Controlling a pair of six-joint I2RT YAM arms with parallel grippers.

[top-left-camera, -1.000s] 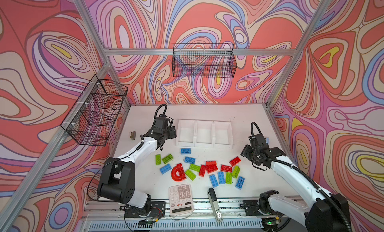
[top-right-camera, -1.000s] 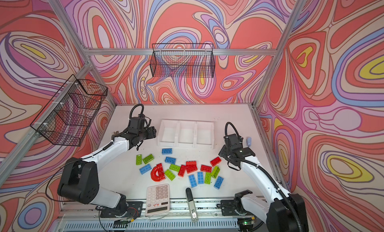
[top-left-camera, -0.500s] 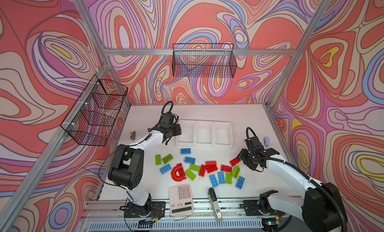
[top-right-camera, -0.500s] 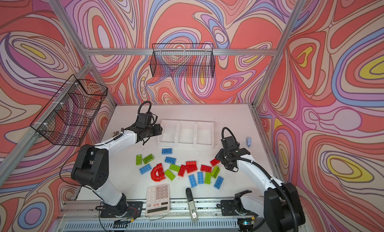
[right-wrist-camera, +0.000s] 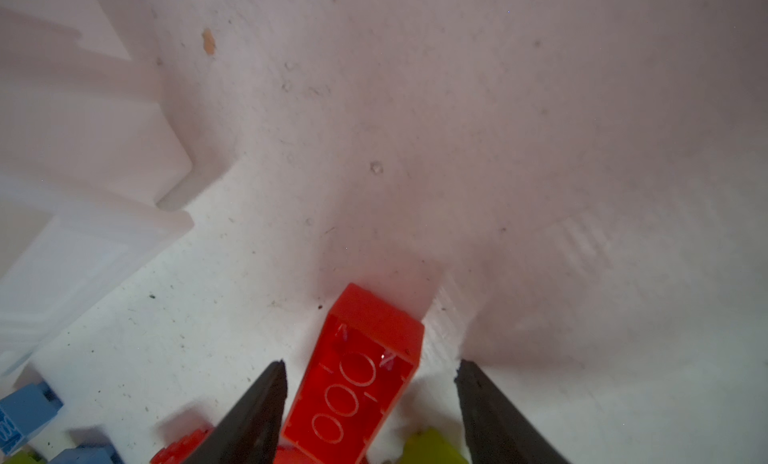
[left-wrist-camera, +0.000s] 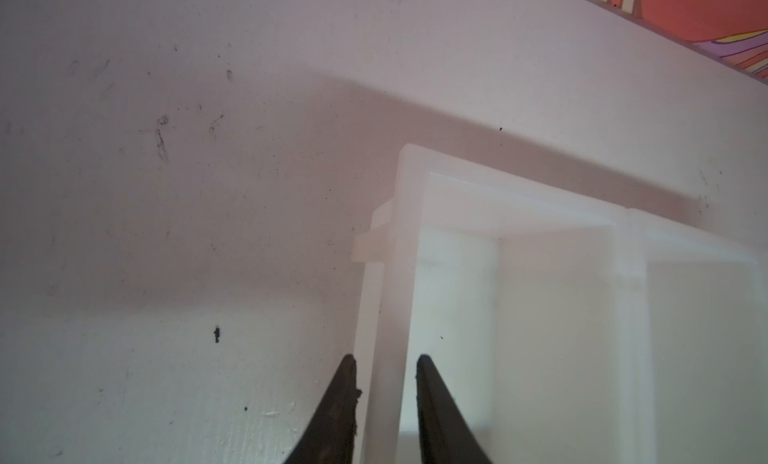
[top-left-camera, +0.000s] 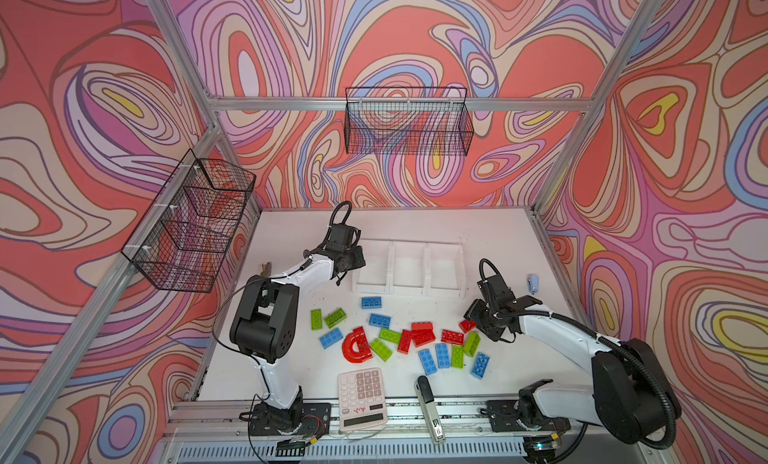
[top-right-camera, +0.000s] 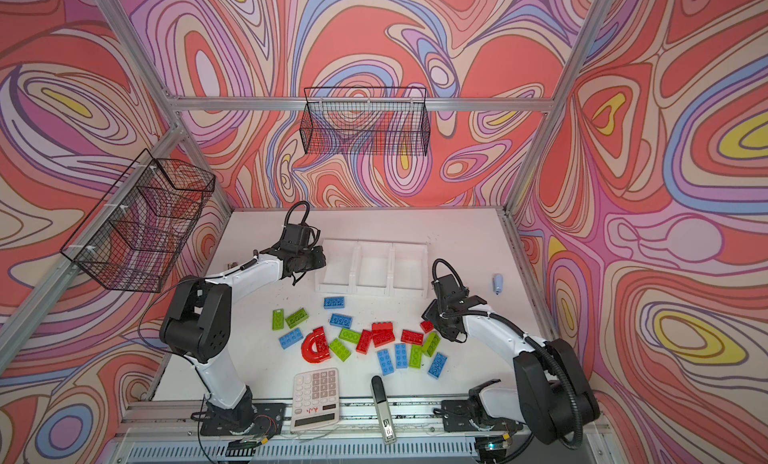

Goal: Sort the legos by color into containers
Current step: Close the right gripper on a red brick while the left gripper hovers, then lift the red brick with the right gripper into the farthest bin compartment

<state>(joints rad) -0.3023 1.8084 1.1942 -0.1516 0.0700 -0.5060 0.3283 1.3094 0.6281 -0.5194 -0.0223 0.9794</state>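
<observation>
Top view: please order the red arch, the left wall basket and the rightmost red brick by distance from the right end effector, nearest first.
1. rightmost red brick, at the tip of the right end effector.
2. red arch, left in the pile.
3. left wall basket, above the table's left edge.

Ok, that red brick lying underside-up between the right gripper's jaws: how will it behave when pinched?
The red brick looks like rigid moulded plastic, so it probably won't flex. Its hollow underside faces up, suggesting it is light. It lies skewed inside the open right gripper, so it may twist on closing.
</observation>
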